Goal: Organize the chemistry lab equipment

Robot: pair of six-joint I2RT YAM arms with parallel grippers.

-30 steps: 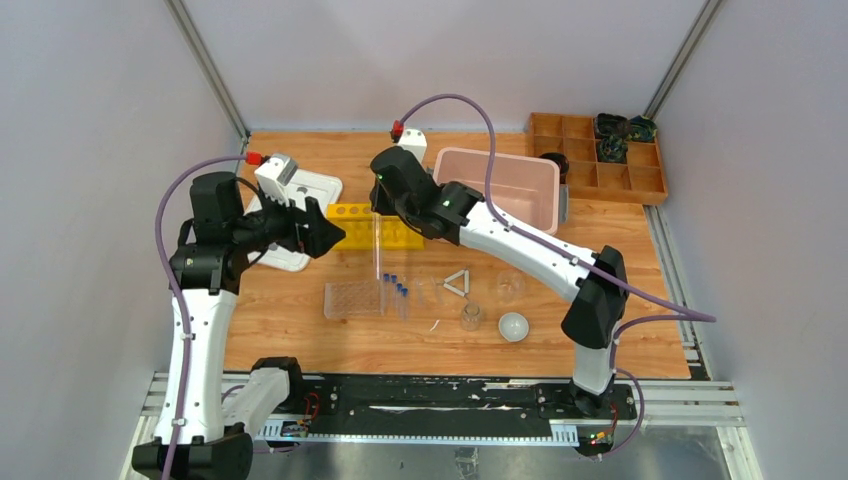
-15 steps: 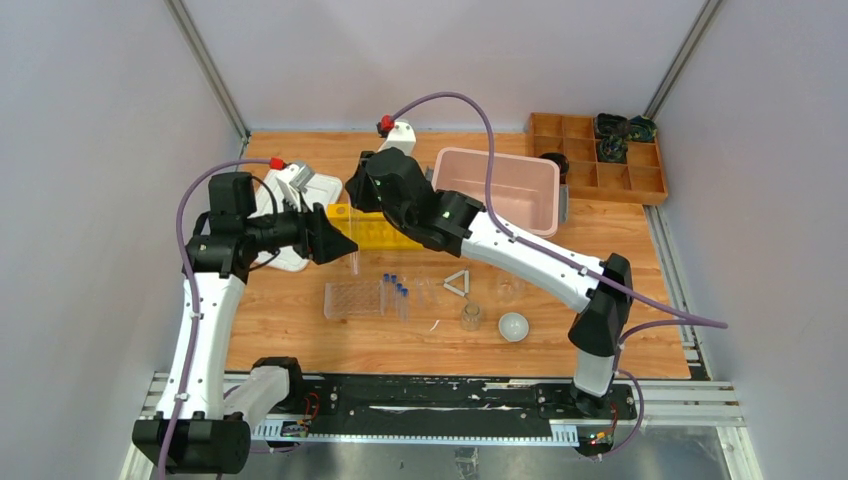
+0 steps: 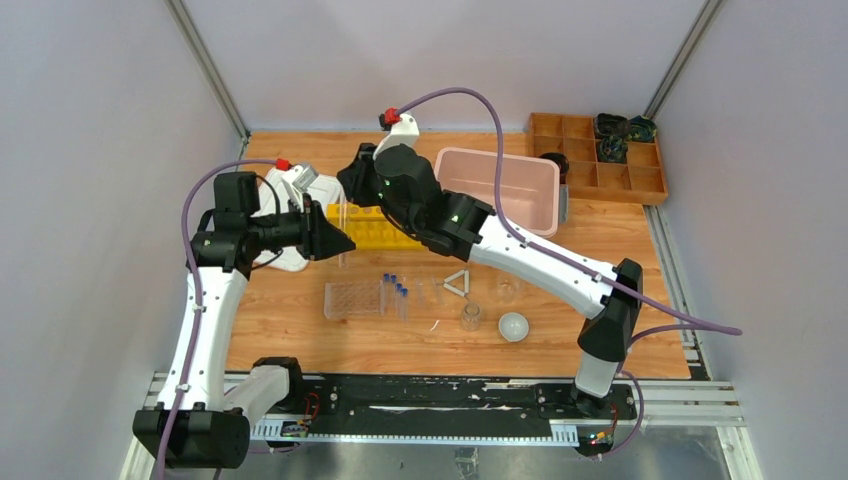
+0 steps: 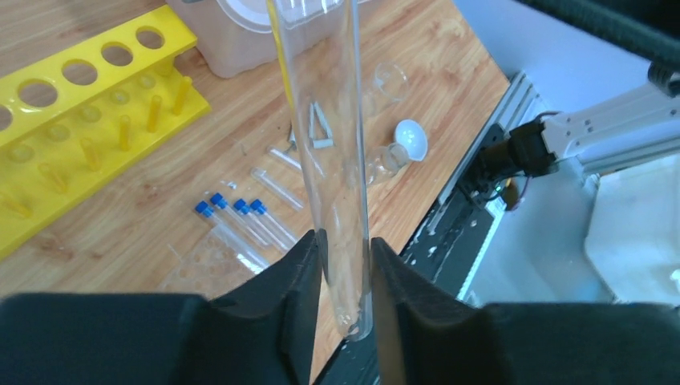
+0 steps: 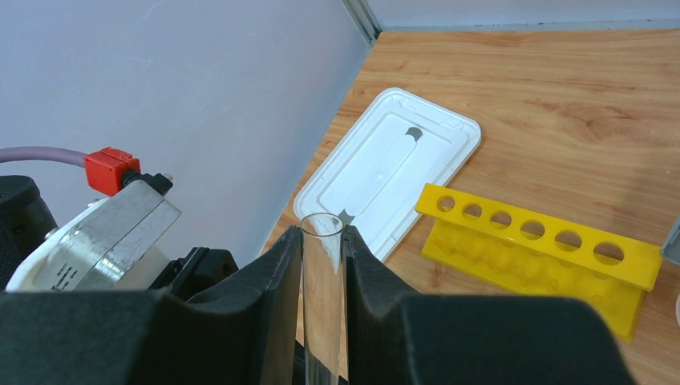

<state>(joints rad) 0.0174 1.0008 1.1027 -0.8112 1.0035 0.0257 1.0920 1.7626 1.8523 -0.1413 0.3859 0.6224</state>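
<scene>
Glassware lies nearest us on the table. The small white round dish (image 3: pixel 513 326) and a small glass cup (image 3: pixel 470 317) are beside each other, with the white triangle (image 3: pixel 457 283) just behind them. To their left, the blue-capped tubes (image 3: pixel 395 290) sit against the clear plastic rack (image 3: pixel 353 299), none slotted in yet as far as we can tell.

Beyond these, both arms meet on one long glass tube (image 4: pixel 329 144), held upright above the wood. We read this as a hand-over, or as two-handed steadying. Each arm takes a different end so the fingers do not crowd each other, and the tube stays vertical for the yellow rack (image 5: pixel 537 249) just behind it.

The left gripper (image 4: pixel 345 265) has narrowed around the tube's rounded lower end. Its pads look to be against the glass on both sides. The right gripper (image 5: pixel 323 241) is clamped just below the tube's open mouth.

Farther back lie the white lid (image 5: pixel 393 172), the pink tub (image 3: pixel 500 185) and the wooden tray (image 3: pixel 600 160).
</scene>
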